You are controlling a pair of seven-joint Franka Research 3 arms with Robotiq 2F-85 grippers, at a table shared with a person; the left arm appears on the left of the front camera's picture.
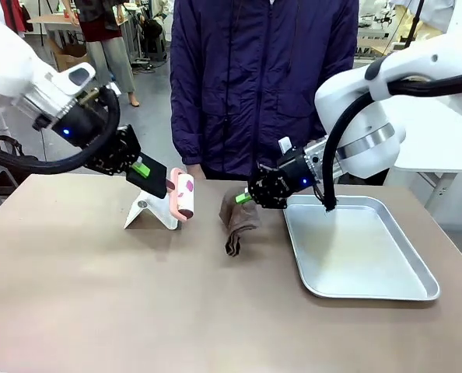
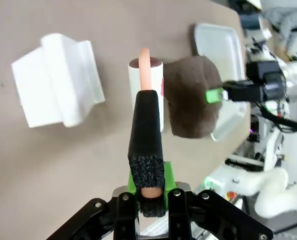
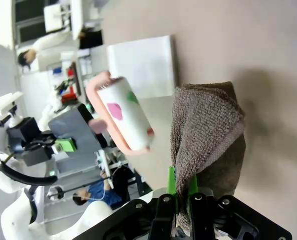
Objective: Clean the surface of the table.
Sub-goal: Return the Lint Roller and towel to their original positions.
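Note:
The table (image 1: 99, 295) has a matte brownish-taupe top. My left gripper (image 1: 155, 185) is shut on the pink handle of a white lint roller (image 1: 183, 194) and holds it well above the table beside a white stand (image 1: 149, 214). In the left wrist view the roller (image 2: 146, 85) sticks out past the gripper (image 2: 147, 100). My right gripper (image 1: 250, 196) is shut on the top of a brown cloth (image 1: 237, 221), whose lower end hangs clear of the tabletop. The cloth (image 3: 208, 135) droops from that gripper (image 3: 181, 192) in the right wrist view, close to the roller (image 3: 126, 117).
A shallow silver metal tray (image 1: 402, 289) lies on the right side of the table, right beside the cloth. A person in a dark purple jacket (image 1: 262, 78) stands at the far edge. The near half of the table is bare.

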